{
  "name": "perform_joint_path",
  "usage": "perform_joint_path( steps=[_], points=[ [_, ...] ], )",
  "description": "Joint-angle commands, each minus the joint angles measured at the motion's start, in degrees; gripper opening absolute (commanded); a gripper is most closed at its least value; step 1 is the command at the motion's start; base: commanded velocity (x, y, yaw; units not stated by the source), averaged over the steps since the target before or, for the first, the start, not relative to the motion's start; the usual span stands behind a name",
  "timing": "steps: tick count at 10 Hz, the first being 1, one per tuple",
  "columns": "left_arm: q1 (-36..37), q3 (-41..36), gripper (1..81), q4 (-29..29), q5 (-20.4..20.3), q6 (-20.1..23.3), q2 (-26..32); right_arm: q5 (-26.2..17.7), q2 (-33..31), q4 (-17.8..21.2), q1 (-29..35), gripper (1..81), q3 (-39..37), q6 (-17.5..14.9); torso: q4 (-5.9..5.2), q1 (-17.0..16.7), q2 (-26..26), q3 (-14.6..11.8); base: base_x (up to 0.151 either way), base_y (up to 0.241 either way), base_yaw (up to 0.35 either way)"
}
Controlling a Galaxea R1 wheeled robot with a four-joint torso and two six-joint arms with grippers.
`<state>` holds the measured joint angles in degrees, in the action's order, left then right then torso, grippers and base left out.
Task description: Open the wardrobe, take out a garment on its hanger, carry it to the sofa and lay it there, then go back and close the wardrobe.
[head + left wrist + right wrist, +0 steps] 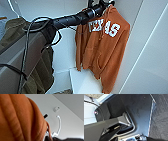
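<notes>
Dark and cable-wrapped, the left arm [62,21] runs from the near left up toward the far upper middle of the head view, where the left pincer [101,3] meets the top of the garment [105,42]. That burnt-orange sweatshirt hangs straight down from there, its long axis vertical, chest lettering facing the camera, hem dangling free in front of pale wardrobe [150,50] panels. To the near left a dark olive-green jacket [42,72] hangs behind the arm.

From the left wrist, orange fabric bulks close, and beside it the hanger [59,125] shows its thin white curved hook rising free, hooked over nothing that can be seen. A small round fitting [56,109] sits on the white surface beyond. The left pincer is clenched on the hanger, and the garment appears to hang from it.

So the garment lies directly below the left pincer, and any carry swings it like a pendulum. The right pincer is open; its wrist camera looks at dark robot bodywork and carpet [160,119].
</notes>
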<state>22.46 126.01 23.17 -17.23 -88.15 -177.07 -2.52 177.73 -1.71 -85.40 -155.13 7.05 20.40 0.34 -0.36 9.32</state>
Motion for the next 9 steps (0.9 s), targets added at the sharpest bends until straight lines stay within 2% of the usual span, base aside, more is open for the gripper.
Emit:
perform_joint_path(
  steps=[1,2,3,6,7,8,9],
  points=[
    [13.44,-0.76,1.0,0.38,-2.12,0.79,0.30,-3.54,0.02,0.39,1.85,81.1,0.18,-0.28,-5.56,0.00,0.00,0.00,0.000,0.000,0.000],
    [13.10,-1.55,1.0,1.16,-1.94,0.79,0.48,-3.54,0.02,0.48,1.85,81.1,0.10,-0.28,-6.23,0.00,0.00,0.00,0.000,0.000,0.000],
    [12.48,-3.05,1.0,1.79,-1.32,0.87,0.31,-3.54,-0.07,0.48,1.93,81.1,0.10,-0.19,-7.69,0.00,0.00,0.02,0.000,0.000,0.000],
    [12.13,-3.49,1.0,3.02,-0.44,0.87,-1.36,-3.54,-0.33,0.39,2.10,81.1,0.10,-0.28,-13.52,0.00,0.00,0.02,0.000,0.000,0.000],
    [12.13,-3.23,1.0,3.10,0.96,0.96,-1.98,-3.54,-0.51,0.39,2.20,81.1,0.10,-0.28,-15.49,0.00,0.00,0.02,0.000,0.000,0.000],
    [12.21,-3.32,1.0,3.36,1.76,1.05,-2.59,-3.45,-0.68,0.56,2.37,81.1,0.10,-0.10,-11.85,0.00,0.00,0.02,0.000,0.000,0.000],
    [12.13,-3.58,1.0,4.25,1.84,0.96,-2.77,-3.45,-0.77,0.56,2.37,81.1,0.18,-0.10,-13.71,0.00,0.02,0.02,0.000,0.000,0.000]
  ],
)
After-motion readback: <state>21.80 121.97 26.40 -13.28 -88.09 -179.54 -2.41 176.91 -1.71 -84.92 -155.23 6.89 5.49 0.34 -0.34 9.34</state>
